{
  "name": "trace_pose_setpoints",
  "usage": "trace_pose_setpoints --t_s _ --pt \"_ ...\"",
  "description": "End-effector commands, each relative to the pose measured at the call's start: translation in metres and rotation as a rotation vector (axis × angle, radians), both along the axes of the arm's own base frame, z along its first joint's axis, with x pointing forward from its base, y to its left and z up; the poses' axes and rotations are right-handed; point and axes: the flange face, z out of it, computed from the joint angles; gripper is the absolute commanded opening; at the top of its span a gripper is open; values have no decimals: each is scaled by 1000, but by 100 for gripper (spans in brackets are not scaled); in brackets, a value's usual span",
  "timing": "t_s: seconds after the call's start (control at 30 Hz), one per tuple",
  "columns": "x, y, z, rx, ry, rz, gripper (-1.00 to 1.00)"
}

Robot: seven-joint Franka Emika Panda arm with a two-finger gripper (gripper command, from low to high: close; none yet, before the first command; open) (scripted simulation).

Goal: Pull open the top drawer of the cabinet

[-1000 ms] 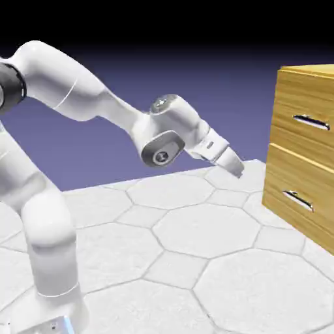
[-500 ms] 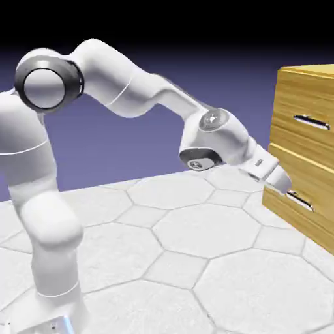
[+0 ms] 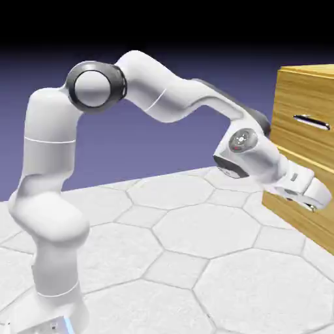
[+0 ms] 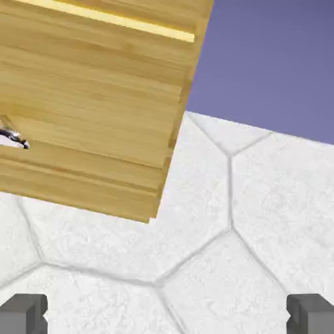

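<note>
While its jaws stand wide, the tool (image 3: 312, 197) hangs low beside the cabinet (image 3: 306, 98), empty; the top drawer (image 3: 305, 127) sits shut, handle (image 3: 311, 122) above, ungrasped.

Pincer (image 3: 312, 201) before cabinet (image 3: 306, 91), below top drawer (image 3: 305, 121).
</note>
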Motion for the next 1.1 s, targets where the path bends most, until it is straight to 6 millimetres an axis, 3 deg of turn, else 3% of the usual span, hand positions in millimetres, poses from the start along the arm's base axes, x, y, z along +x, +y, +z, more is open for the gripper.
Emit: trace_pose_setpoints --t_s 0.0,0.3,0.57,0.83,1.07 --pt "4 -2 -1 -21 -8 5 0" --pt "40 -2 2 -246 -95 73 0" --pt "76 24 17 -489 -197 163 0" --pt "113 81 39 -760 -322 282 0" --pt "141 160 58 -1007 -454 407 0"
